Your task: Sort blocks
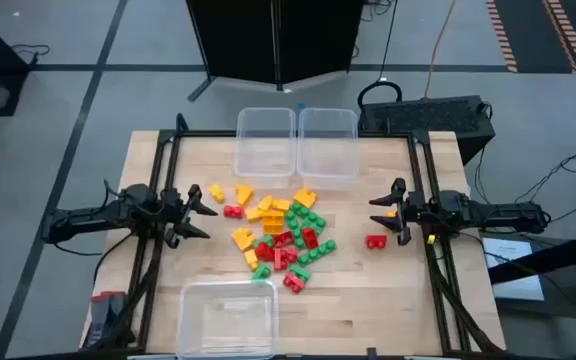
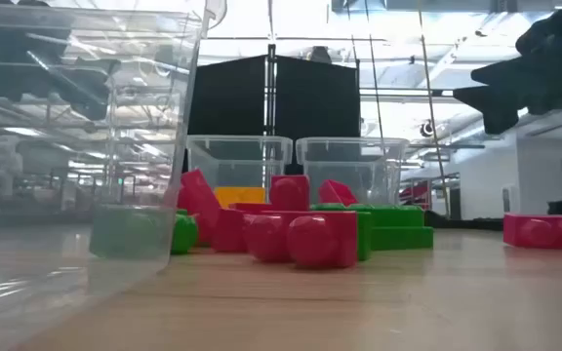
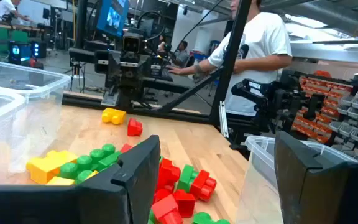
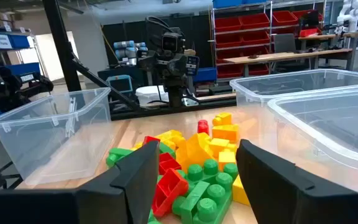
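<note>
The blocks (image 1: 283, 235) lie in a loose pile of red, green and yellow at the table's middle, resting on the wood. A single red block (image 1: 375, 241) lies toward the right, and a yellow block (image 1: 216, 190) and a red one (image 1: 232, 211) toward the left. My left gripper (image 1: 200, 212) hovers at the left of the pile, open, pointing level toward it, with nothing between its fingers (image 3: 135, 180). My right gripper (image 1: 383, 215) stands at the pile's right, open and level, just beyond the single red block; the pile (image 4: 194, 168) shows past its fingers.
Two clear tubs (image 1: 265, 140) (image 1: 328, 145) stand side by side at the far edge, and a third tub (image 1: 226, 318) at the near edge. A black frame rail (image 1: 168, 150) runs along each side. A person in a white shirt (image 3: 253, 43) stands beyond the table's right side.
</note>
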